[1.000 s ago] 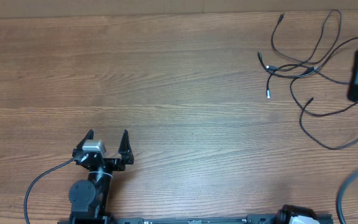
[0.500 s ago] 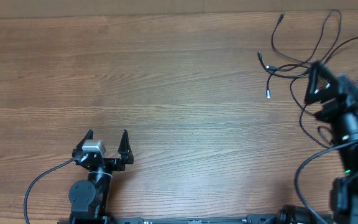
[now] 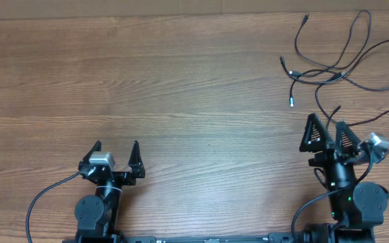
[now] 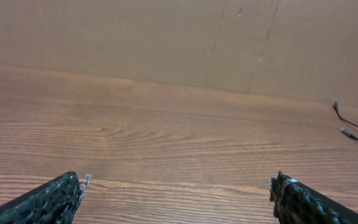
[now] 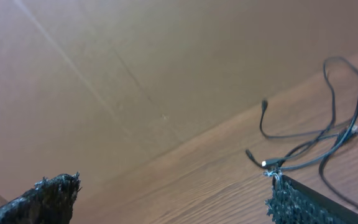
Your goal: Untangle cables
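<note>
**Position of the work.** The cables (image 3: 342,74) lie on the far right part of the table (image 3: 181,88), in one loose heap of thin black cords. Several strands cross at a single spot near the middle of the heap. Open loops run out from there toward the right edge, and short tails with small plugs point left and toward the far edge. One tail ends in a pale tip (image 3: 291,102). One plug end lies just in front of the right gripper (image 3: 325,123). The right wrist view shows the same crossing (image 5: 351,129) ahead and to the right of the fingers.

**Claw state.** Both claws are spread wide and hold nothing. The left gripper (image 3: 116,147) sits at the near left, well apart from the cords; only two plug ends (image 4: 353,134) show at the right margin of its view.

**Handling properties (estimate).** The cords appear very light, limp and thin. They will likely drag across the wood rather than lift cleanly, and a pull on one strand will probably move the whole heap. They lie flat on the table, so the fingers must close right at the surface.

**Recommended grip points.**
- Take a free tail just behind its plug, where the cord is thickest.
- Avoid the central crossing; a pinch there is likely to catch several strands.
- Pull slowly outward, away from the crossing.
- Do not pinch the plug tips themselves; they may be fragile.
</note>
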`<action>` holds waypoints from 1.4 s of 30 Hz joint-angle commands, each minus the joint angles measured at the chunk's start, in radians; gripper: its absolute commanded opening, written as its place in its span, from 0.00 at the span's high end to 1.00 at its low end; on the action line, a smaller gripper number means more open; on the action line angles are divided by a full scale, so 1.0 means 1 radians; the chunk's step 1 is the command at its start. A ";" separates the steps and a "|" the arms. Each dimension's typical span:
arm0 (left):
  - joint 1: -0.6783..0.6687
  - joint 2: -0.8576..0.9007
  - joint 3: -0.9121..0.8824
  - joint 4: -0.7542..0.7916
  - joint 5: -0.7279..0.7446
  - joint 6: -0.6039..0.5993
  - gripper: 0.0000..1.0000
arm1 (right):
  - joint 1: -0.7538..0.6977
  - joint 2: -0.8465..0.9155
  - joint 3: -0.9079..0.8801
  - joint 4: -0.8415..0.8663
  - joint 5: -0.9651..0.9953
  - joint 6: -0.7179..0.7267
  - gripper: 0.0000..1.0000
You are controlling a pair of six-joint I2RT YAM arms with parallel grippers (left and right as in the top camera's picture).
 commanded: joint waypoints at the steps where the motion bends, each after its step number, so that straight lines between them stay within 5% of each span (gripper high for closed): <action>1: 0.005 -0.010 -0.004 -0.002 -0.002 0.026 0.00 | 0.035 -0.074 -0.036 0.000 0.064 -0.169 0.00; 19: 0.005 -0.010 -0.004 -0.002 -0.003 0.026 0.00 | 0.050 -0.245 -0.292 -0.006 0.180 -0.186 0.00; 26: 0.005 -0.010 -0.004 -0.002 -0.002 0.026 0.01 | 0.051 -0.245 -0.294 0.003 0.172 -0.313 0.00; 42: 0.005 -0.010 -0.004 -0.002 -0.003 0.026 0.00 | 0.049 -0.245 -0.294 0.005 0.169 -0.324 0.00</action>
